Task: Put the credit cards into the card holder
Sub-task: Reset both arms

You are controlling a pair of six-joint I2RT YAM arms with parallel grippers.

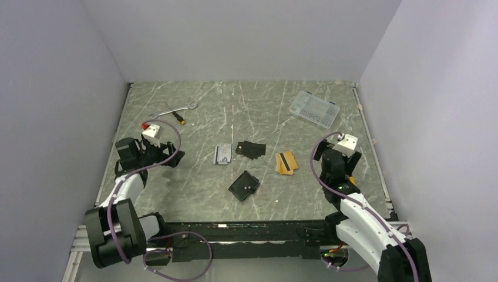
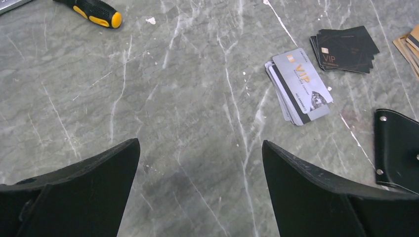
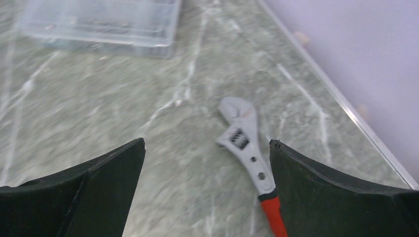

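Observation:
The orange-tan credit cards [image 1: 286,163] lie in a small stack right of the table's middle, one showing a black stripe; their edge shows in the left wrist view [image 2: 412,44]. The card holder [image 1: 244,185], a black wallet with silver studs, lies shut nearer the front; part of it shows in the left wrist view [image 2: 398,148]. My left gripper [image 1: 171,156] [image 2: 200,143] is open and empty over bare table, well left of the cards. My right gripper [image 1: 336,148] [image 3: 207,142] is open and empty, right of the orange cards, pointing towards the back.
A stack of black VIP cards [image 1: 251,149] [image 2: 344,49] and silver VIP cards [image 1: 222,154] [image 2: 299,86] lie mid-table. A clear plastic box [image 1: 315,109] [image 3: 99,22] is back right. A red-handled adjustable wrench [image 3: 244,143] lies under the right gripper. A screwdriver [image 2: 91,11] and spanner [image 1: 176,108] lie back left.

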